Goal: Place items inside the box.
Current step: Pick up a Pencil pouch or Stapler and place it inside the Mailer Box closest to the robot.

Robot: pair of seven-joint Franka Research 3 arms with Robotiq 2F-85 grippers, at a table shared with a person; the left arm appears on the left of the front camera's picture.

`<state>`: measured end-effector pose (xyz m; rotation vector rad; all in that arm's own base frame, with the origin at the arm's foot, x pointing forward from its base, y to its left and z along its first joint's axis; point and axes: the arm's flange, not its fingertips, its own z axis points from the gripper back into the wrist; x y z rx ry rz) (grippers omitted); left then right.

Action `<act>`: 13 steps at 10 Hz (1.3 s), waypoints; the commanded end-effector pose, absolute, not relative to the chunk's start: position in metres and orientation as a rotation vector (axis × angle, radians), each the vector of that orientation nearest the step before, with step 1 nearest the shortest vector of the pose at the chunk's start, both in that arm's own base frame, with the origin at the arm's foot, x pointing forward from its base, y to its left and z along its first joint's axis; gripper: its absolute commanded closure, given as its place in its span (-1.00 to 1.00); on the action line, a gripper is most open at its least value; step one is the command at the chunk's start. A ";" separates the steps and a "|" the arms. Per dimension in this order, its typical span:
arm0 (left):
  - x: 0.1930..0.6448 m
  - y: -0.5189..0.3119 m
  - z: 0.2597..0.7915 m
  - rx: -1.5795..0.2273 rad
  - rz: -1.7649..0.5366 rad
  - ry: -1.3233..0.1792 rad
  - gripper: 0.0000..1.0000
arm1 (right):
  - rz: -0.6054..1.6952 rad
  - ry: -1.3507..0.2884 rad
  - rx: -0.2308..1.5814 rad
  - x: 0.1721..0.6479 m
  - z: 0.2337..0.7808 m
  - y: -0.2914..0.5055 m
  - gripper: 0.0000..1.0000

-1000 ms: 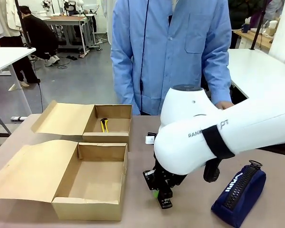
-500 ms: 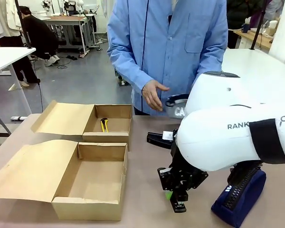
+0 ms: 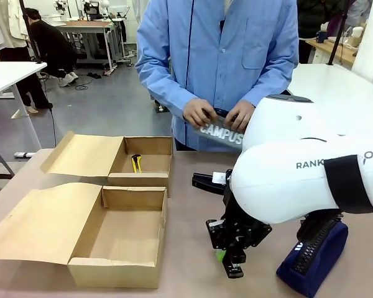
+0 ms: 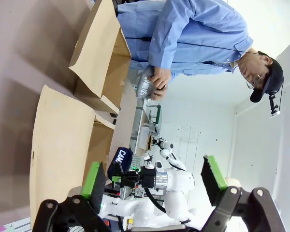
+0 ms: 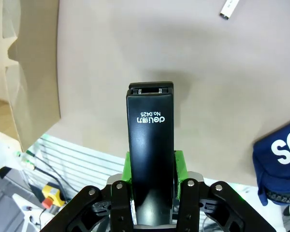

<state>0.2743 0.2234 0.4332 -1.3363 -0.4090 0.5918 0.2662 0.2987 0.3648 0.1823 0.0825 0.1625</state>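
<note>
Right white arm: black two-finger gripper [image 3: 230,259] pointing down, green pads clamped on black stapler [image 5: 150,125]. Left black gripper [image 4: 152,169]: jaws wide apart.

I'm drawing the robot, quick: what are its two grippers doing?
Left gripper: open, empty.
Right gripper: shut on the black stapler.
</note>
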 end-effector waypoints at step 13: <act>0.271 0.224 0.433 -1.339 0.570 -0.418 -1.00 | 0.198 0.049 0.290 0.261 0.380 0.315 1.00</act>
